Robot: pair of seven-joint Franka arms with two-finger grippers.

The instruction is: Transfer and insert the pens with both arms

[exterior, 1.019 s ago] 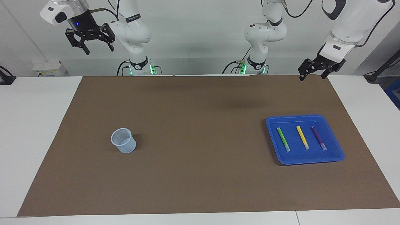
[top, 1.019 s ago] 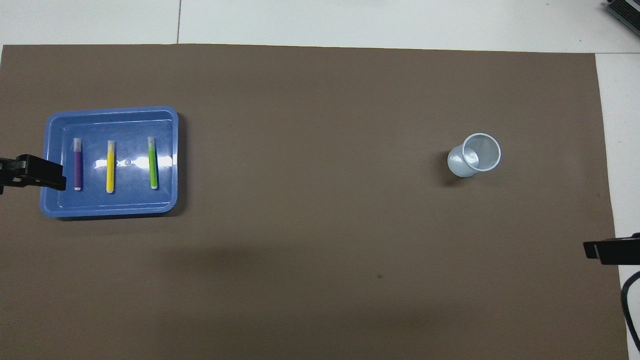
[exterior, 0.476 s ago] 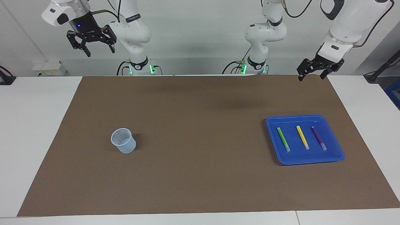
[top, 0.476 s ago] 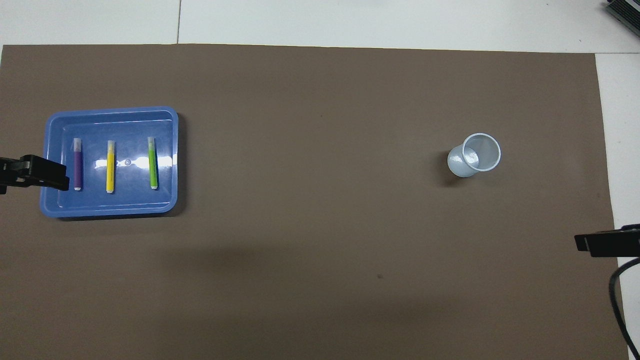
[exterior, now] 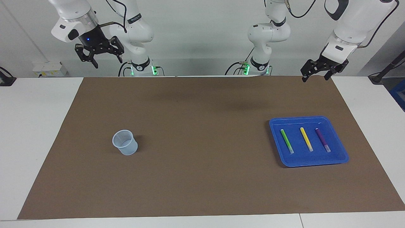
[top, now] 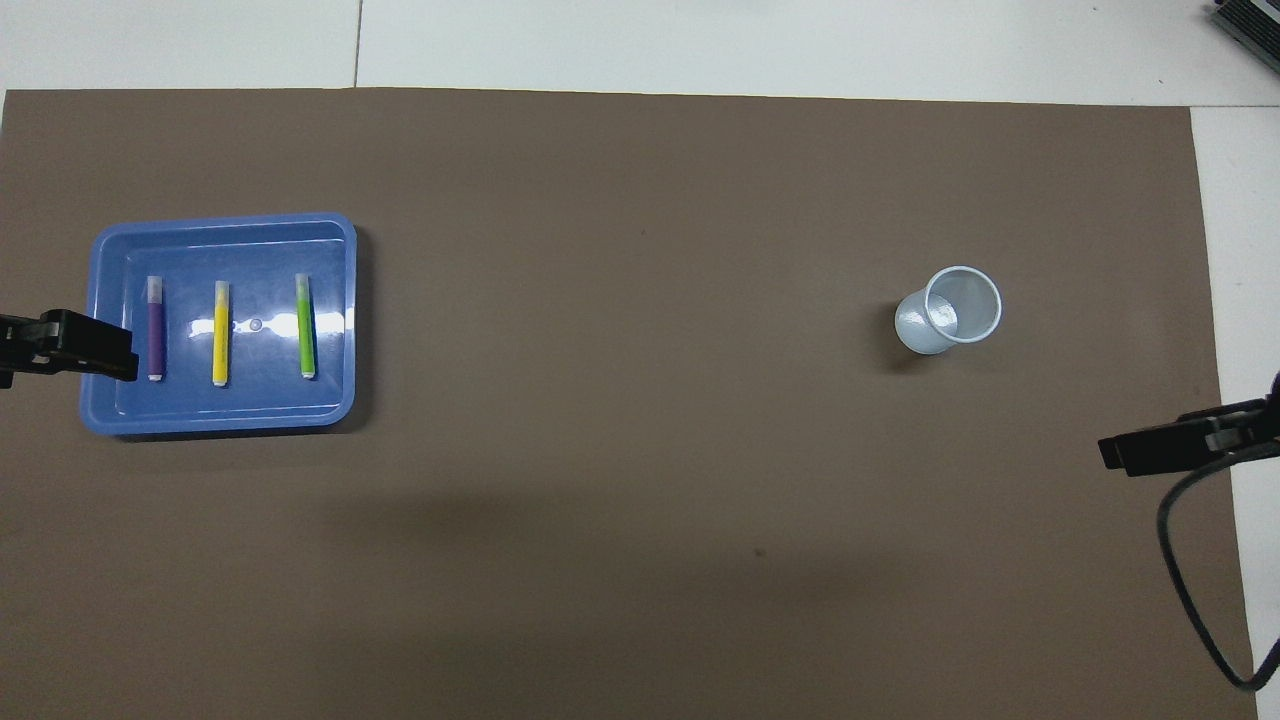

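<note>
Three pens lie side by side in a blue tray (exterior: 316, 161) toward the left arm's end of the table: green (exterior: 287, 141), yellow (exterior: 306, 139) and purple (exterior: 322, 140), each with a pale end. From overhead they show as green (top: 305, 325), yellow (top: 221, 333) and purple (top: 155, 328). My left gripper (exterior: 315, 78) hangs open and empty, high over the mat's edge by the tray. One of its fingers (top: 95, 345) overlaps the tray's rim (top: 220, 420) from above. My right gripper (exterior: 108, 63) is open and empty, raised at the right arm's end.
A pale translucent cup (exterior: 125, 142) stands upright on the brown mat (exterior: 202, 177) toward the right arm's end, also seen from above as the cup (top: 950, 312). White table borders the mat. A black cable (top: 1190, 600) loops under the right arm.
The right gripper has come down and moved in toward the mat. The left gripper has barely shifted. Pens, tray and cup have not moved.
</note>
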